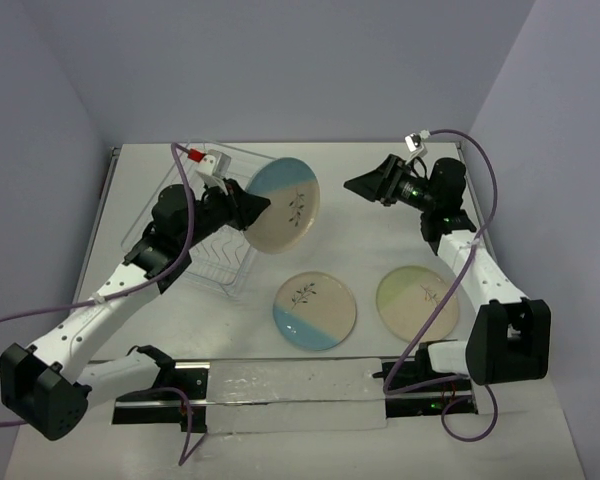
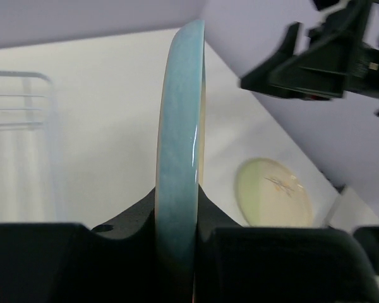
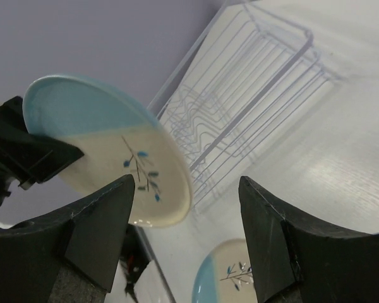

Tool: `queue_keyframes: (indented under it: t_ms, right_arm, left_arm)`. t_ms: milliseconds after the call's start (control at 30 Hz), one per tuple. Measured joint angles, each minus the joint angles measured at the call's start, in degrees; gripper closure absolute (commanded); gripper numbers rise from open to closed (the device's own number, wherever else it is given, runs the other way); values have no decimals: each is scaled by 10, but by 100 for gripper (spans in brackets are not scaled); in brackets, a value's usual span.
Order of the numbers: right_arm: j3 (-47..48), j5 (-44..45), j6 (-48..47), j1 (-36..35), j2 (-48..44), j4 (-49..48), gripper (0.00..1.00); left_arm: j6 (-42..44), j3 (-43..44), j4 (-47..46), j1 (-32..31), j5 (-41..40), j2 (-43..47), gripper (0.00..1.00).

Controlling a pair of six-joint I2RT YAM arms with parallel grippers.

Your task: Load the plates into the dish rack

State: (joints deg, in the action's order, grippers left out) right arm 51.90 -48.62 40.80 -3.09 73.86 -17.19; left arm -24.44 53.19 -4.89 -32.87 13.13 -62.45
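Observation:
My left gripper [image 1: 252, 207] is shut on the rim of a cream and light-blue plate [image 1: 285, 205] and holds it up on edge, just right of the wire dish rack [image 1: 195, 240]. In the left wrist view the plate's edge [image 2: 180, 145] stands between my fingers. My right gripper [image 1: 365, 184] is open and empty in the air, facing the held plate [image 3: 107, 148]. A second blue plate [image 1: 315, 310] and a pale-green plate [image 1: 417, 300] lie flat on the table. The rack also shows in the right wrist view [image 3: 240, 101].
The table's far edge meets the wall behind the rack. The arm bases and a pale strip [image 1: 290, 395] lie along the near edge. Purple cables hang from both arms.

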Motion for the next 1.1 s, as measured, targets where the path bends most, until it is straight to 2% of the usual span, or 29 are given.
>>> queue_keyframes:
  t_ms: [200,467,833,967,1100]
  right_arm:
    - [2,18,-15,23,-14,17,26]
    - [2,28,-30,71,-14,27,27]
    - [-3,19,-60,100,-15,37,27]
    - [-17,15,-67,116,-23,43,28]
    - [-18,11,-74,120,-25,47,28]
  left_arm:
    - [70,14,46,18,-107,15,100]
    - [193,110,151,135,-148,-14,100]
    - [363,137,207,270,-133,-6,100]
    - [411,173,245,307,-113,-43,100]
    - [459,207,267,346,-60,-91,100]
